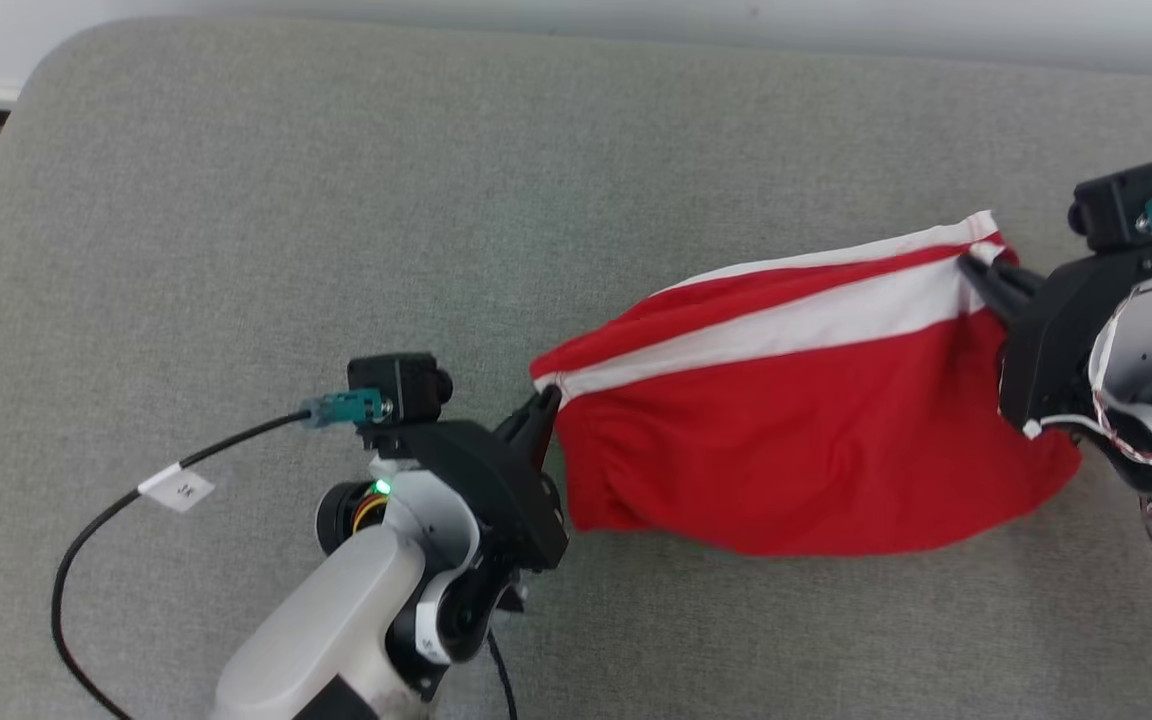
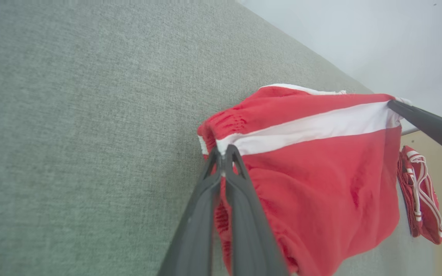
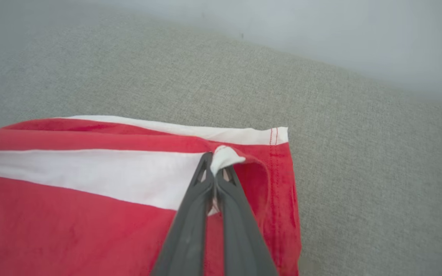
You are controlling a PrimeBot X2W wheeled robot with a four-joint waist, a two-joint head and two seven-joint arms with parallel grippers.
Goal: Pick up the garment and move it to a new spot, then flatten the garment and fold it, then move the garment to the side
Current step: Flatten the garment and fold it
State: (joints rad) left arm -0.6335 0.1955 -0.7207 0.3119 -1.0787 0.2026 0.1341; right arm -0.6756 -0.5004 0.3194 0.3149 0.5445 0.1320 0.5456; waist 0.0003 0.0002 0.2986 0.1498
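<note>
- garment (image 1: 796, 450): lower part cut off by the bottom edge in the left wrist view; left and lower parts cut off in the right wrist view.
- left pincer (image 2: 224, 151): pad faces buried in the garment's gathered corner.
- right pincer (image 3: 215, 164): pad faces buried in a white bunch at the garment's other corner.
- tag (image 1: 176, 489) on the cable (image 1: 236, 441) left of the garment: print too small to read.
- red striped cloth (image 2: 422, 195) beyond the garment: folded, kind unclear.
</note>
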